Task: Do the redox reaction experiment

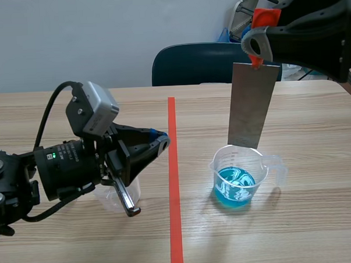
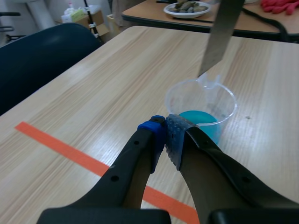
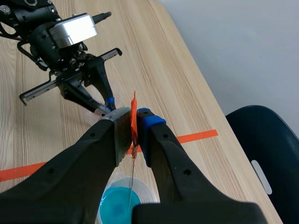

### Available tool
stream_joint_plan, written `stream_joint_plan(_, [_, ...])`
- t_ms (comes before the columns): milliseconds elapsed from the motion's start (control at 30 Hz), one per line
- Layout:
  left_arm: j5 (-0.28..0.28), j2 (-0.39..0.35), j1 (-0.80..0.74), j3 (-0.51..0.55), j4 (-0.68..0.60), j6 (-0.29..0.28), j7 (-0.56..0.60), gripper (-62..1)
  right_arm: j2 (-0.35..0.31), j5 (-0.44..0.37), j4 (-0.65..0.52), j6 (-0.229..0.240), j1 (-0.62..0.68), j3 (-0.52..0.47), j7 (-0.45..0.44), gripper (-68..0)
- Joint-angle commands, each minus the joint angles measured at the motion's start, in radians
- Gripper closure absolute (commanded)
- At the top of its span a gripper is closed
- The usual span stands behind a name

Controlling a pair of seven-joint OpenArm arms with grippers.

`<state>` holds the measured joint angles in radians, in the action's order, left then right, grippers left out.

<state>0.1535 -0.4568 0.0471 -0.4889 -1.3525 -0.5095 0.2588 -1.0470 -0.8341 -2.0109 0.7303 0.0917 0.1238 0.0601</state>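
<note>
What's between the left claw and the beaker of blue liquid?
Only the tape line on bare table separates the left claw from the beaker, seen in the scene view.

Two matt black arms, each ending in a thick two-fingered gripper.
The left arm [image 1: 26,179] is a round black barrel with small green lights [image 1: 50,155] and white lettering too small to read. A silver-grey camera box [image 1: 96,114] stands at its 12 o'clock, and a black cable [image 1: 46,117] loops off at 10 o'clock. The left gripper [image 2: 166,135] has one blue pad [image 2: 152,135] and one grey dotted pad [image 2: 176,137], with small round holes in its fingers. The right gripper [image 3: 133,126] matches it, with a grey pad [image 3: 119,119] and a blue one. The right arm [image 1: 316,26] is a smooth black shell.
</note>
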Motion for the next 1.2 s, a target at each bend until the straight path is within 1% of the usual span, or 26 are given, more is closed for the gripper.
stream_joint_plan(0, [0.010,0.010,0.006,-0.016,-0.023,-0.002,0.012,-1.7,-0.005,-0.007,-0.004,0.000,-0.020,-0.014,-0.018,-0.8])
stream_joint_plan(233, [0.010,0.030,0.029,-0.083,-0.023,-0.002,0.013,-1.7,-0.006,-0.007,-0.004,0.000,-0.020,-0.014,-0.018,-0.8])
stream_joint_plan(433, [0.011,0.030,0.055,-0.138,-0.023,0.005,0.013,-1.6,-0.006,-0.007,-0.004,0.000,-0.020,-0.014,-0.018,-0.8])
stream_joint_plan(600, [0.023,0.029,0.068,-0.167,-0.023,0.019,0.013,-1.6,-0.006,-0.007,-0.004,0.000,-0.020,-0.014,-0.018,-0.8])
stream_joint_plan(733, [0.055,0.030,0.073,-0.190,-0.023,0.031,0.013,-1.6,-0.006,-0.007,-0.004,0.000,-0.020,-0.014,-0.018,-0.8])
stream_joint_plan(800, [0.071,0.030,0.072,-0.199,-0.023,0.058,0.013,-1.6,-0.006,-0.007,-0.004,0.000,-0.020,-0.014,-0.018,-0.8])
stream_joint_plan(1000, [0.076,0.030,0.072,-0.227,-0.023,0.145,0.012,-1.6,-0.006,-0.007,-0.004,0.000,-0.020,-0.014,-0.018,-0.8])
stream_joint_plan(1067, [0.092,0.029,0.072,-0.233,-0.023,0.157,0.006,-1.6,-0.006,-0.007,-0.004,0.000,-0.020,-0.014,-0.018,-0.8])
stream_joint_plan(1167, [0.098,0.030,0.072,-0.243,-0.023,0.157,0.006,-1.6,-0.006,-0.007,-0.004,0.000,-0.020,-0.014,-0.018,-0.8])
